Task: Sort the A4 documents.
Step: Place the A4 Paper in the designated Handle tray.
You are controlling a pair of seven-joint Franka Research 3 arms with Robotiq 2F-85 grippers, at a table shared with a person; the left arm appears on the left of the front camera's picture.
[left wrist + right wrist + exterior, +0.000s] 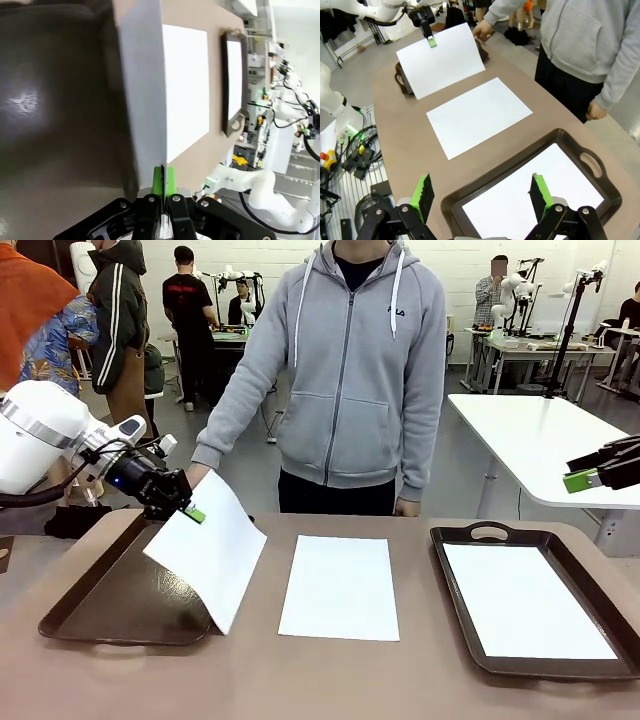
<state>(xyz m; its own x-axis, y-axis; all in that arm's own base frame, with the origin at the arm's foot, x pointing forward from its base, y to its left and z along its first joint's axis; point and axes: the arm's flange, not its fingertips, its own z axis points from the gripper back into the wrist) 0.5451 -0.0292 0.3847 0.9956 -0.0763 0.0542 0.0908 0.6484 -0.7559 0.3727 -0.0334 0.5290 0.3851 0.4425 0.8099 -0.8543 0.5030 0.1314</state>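
Observation:
My left gripper (193,511) is shut on the top edge of a white A4 sheet (210,555), which hangs tilted over the right side of the left brown tray (95,615). The left wrist view shows the same sheet (142,95) edge-on, pinched between the green pads (158,182). A second sheet (340,586) lies flat on the table's middle. A third sheet (525,600) rests inside the right tray (450,540). My right gripper (578,480) hovers open at the right edge, above the right tray (485,187); its fingers (424,192) stand wide apart.
A person in a grey hoodie (345,370) stands at the far side, one hand (198,476) close behind my left gripper, the other hand (407,508) at the table edge. A white table (540,440) stands beyond on the right.

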